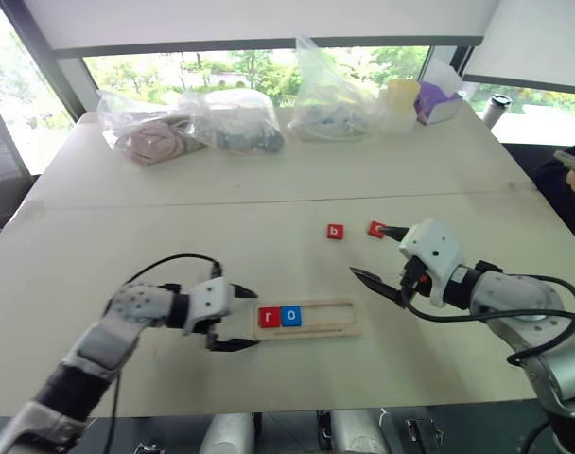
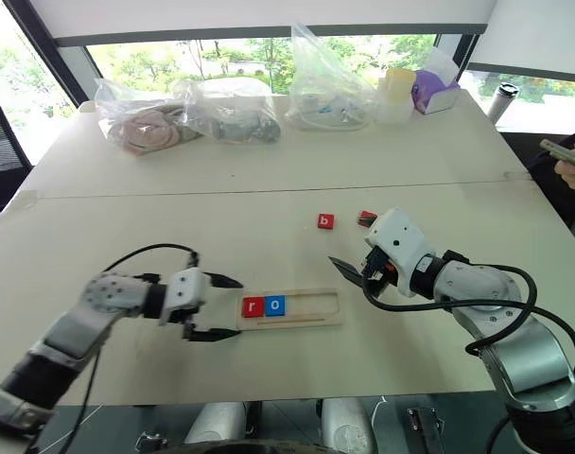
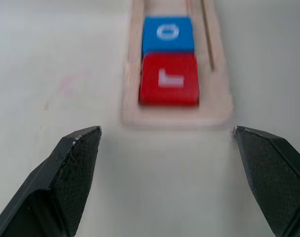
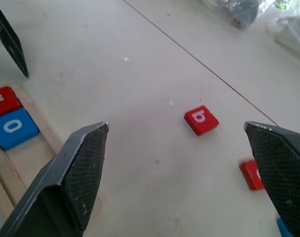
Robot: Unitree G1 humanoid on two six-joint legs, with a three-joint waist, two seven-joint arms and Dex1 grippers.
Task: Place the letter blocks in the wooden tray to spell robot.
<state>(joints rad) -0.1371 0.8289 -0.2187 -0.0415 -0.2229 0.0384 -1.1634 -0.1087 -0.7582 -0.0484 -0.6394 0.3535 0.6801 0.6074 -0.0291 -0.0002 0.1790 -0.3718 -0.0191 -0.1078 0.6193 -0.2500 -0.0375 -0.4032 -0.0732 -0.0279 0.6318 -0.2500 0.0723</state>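
A: Sitting at the left end of the tray (image 1: 327, 320) are the r (image 1: 268, 317) and the first o (image 1: 290, 316), touching each other, so two of five letters are placed and the b is the step in hand.

B: Where is the b lying?

A: The b (image 1: 335, 231) is lying loose on the bench (image 1: 127, 218), past the tray toward the far edge, well apart from it. Just beside it, toward the right edge, another red block (image 1: 375, 228) is lying with its letter partly covered by the right end effector's upper finger.

B: And the end effectors?

A: The left end effector (image 1: 238, 320) is hovering just off the tray's left end, spread wide and gripping nothing. The right end effector (image 1: 382, 253) is also spread wide and empty, hanging between the tray's right end and the two loose reds.

B: So what does the next move call for?

A: I judge the right one is best placed: it needs to come down over the b, pinch it, and set it touching the o.

B: What are the wrist views adding?

A: The right wrist view is showing a sliver of blue block (image 4: 282, 228) at the frame's edge, near the second red. The left wrist view is showing the r sitting flush against the tray's end rim.
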